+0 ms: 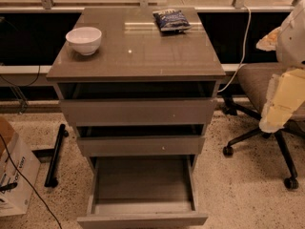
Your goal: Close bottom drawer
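Nearest to us lies the grey-brown, handleless bottom drawer (143, 220) of the cabinet, pulled far out over the speckled stone floor (238, 194). Its plain flat front runs along the lower edge of the camera view and its shallow grey tray interior is in full sight. Above it, the mid-width grey-brown drawer front (140, 146) and the widest grey-brown drawer front (138, 111) each stand a little way out, with a dark gap over each.

At the right edge we see the robot's arm (293, 32): a white rounded part high up, then a pale yellow segment slanting down and to the left. It ends in the gripper (272, 120), which hangs in front of the grey-seated office chair on castors (257, 85), well apart from the cabinet and from the bottom drawer. We see it touching nothing and holding nothing, and we cannot tell whether it is spread or pressed together.

On the glossy grey-brown cabinet top (138, 56) stand a round white bowl (84, 39) near the left edge and a dark blue crinkled snack bag (171, 20) at the back; the bag's pale print is too small for us to read. A cardboard box with white side (13, 175) sits at the left; its dark lettering we cannot make out.
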You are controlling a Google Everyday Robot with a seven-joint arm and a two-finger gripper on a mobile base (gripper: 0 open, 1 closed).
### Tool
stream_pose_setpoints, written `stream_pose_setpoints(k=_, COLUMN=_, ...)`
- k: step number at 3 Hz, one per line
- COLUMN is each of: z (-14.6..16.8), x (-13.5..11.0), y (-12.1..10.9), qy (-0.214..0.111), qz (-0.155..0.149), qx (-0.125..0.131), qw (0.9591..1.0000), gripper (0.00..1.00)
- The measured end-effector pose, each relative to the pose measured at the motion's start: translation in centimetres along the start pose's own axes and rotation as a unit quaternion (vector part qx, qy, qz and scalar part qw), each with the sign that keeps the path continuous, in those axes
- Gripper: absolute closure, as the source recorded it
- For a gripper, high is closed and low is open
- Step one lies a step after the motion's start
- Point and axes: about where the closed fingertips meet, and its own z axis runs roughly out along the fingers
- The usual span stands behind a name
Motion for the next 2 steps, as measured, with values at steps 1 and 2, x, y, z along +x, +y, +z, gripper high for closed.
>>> stream_pose_setpoints(k=1, z=0.00, x=0.00, y=0.00, qy=0.000, qz=0.000, qx=0.000, qw=1.0000, gripper=0.00)
stream_pose_setpoints(k=2, z=-0.11, x=-0.17, y=0.00, qy=-0.003, qz=-0.001, qx=0.005, qw=1.0000, gripper=0.19)
